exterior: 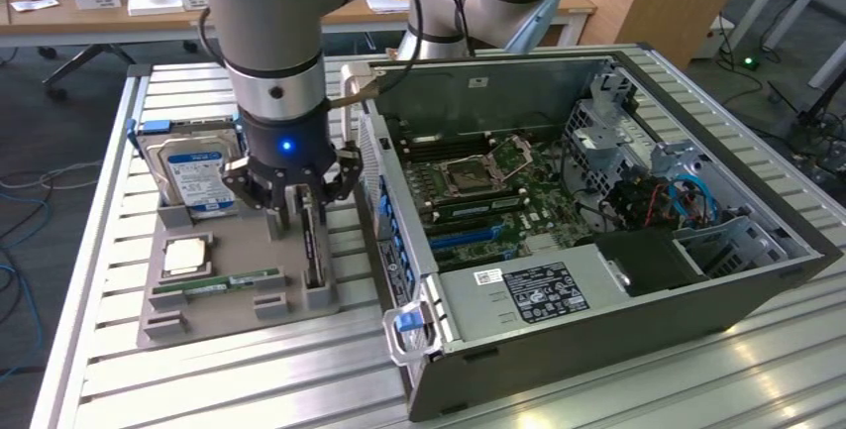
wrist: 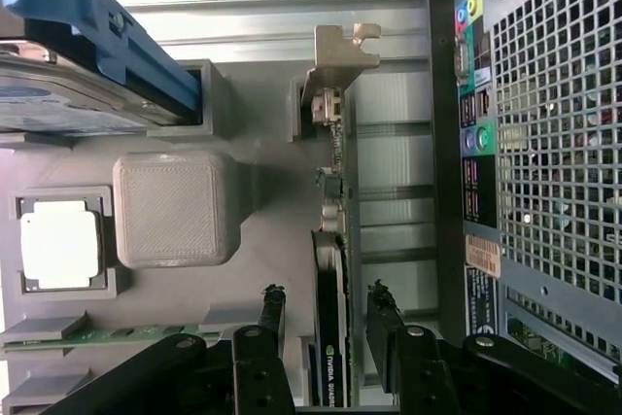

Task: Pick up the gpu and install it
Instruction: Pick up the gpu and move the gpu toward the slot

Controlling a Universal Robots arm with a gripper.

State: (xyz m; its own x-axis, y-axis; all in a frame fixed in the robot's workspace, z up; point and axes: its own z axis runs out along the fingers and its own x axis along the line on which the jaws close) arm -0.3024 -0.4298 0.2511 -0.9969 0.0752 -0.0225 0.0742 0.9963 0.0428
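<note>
Jaws spread, the gripper (wrist: 327, 293) straddles the graphics card (wrist: 330, 362), which stands on edge, long axis running twelve to six o'clock in the exterior view.

On your bench (exterior: 740, 370), the parts tray (exterior: 228, 249) sits at the exterior view's left, just beside the computer case (exterior: 595, 322) at its right. In the tray, the hard drive (exterior: 193, 167) stands at the far end, the CPU (exterior: 185, 256) lies before it, the memory stick (exterior: 218, 283) nearer still, and the gpu (exterior: 315, 251) stands on edge along the case side, with the gripper (wrist: 325, 293) above it, jaws one on either side.
</note>
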